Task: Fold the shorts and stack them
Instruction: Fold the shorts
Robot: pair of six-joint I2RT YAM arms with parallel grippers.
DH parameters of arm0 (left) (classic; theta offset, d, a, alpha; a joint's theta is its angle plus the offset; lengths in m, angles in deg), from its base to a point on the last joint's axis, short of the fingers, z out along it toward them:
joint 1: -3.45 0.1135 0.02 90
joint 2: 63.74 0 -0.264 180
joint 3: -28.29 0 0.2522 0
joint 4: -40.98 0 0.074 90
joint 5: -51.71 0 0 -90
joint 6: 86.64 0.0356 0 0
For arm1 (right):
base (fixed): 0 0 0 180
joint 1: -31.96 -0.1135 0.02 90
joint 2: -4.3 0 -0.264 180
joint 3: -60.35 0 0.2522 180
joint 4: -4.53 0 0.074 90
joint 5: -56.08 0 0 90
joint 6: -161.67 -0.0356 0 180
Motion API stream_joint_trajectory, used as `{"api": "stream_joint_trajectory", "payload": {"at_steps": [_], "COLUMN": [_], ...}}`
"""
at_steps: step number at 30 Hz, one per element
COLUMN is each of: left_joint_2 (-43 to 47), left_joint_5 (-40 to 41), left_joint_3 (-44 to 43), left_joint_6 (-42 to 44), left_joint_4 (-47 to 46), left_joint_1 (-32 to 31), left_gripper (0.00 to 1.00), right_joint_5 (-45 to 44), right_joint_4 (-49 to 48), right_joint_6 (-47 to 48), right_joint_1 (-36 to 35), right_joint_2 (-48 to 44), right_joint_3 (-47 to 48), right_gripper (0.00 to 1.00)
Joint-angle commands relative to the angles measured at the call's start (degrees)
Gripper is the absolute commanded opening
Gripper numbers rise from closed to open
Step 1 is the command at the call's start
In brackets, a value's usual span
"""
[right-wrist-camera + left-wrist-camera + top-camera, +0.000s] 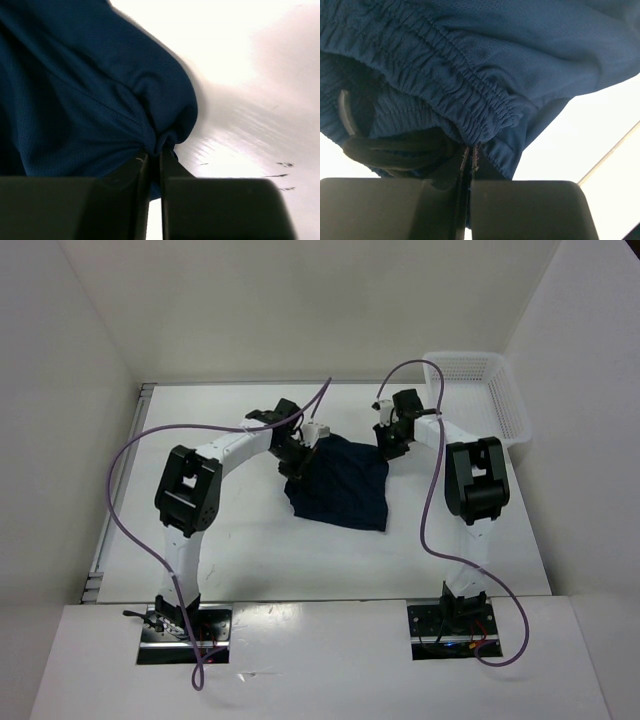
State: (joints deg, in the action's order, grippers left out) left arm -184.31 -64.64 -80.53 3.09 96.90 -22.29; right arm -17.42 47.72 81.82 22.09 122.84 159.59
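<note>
The shorts [530, 60] overrun the edges of both wrist views.

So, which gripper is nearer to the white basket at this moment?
Right. The right gripper pinches the far right corner of the shorts, just left of the white basket. The left gripper pinches the waistband at their left edge, farther from it.

To my far right I see a white plastic basket [512, 405]; it stands at the back corner of the white surface [250, 550].
</note>
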Motion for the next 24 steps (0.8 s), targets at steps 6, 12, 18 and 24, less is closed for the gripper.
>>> {"api": "stream_joint_trajectory", "payload": {"at_steps": [6,12,18,24], "left_joint_2": [11.49,13.35,11.51,10.18], "left_joint_5": [1.91,6.39,9.64,10.79], "left_joint_3": [3.28,13.50,12.64,7.10], "left_joint_6": [0.27,0.27,0.27,0.27], "left_joint_4": [9.70,8.31,4.70,3.64], "left_joint_1": [-0.80,-4.40,-4.41,-3.62], "left_gripper": [0.00,0.00,0.17,0.52], "right_joint_5": [-9.89,-11.39,-8.42,-3.05], "right_joint_4": [-5.08,-5.61,-5.61,-3.07], "right_joint_6": [-9.00,-9.80,-7.52,-3.57], "right_joint_1": [1.08,1.08,1.08,1.08], "right_joint_2": [1.43,4.33,4.95,-0.14], "right_joint_3": [6.19,7.87,8.40,9.62], "right_gripper": [0.00,0.00,0.51,0.78]}}
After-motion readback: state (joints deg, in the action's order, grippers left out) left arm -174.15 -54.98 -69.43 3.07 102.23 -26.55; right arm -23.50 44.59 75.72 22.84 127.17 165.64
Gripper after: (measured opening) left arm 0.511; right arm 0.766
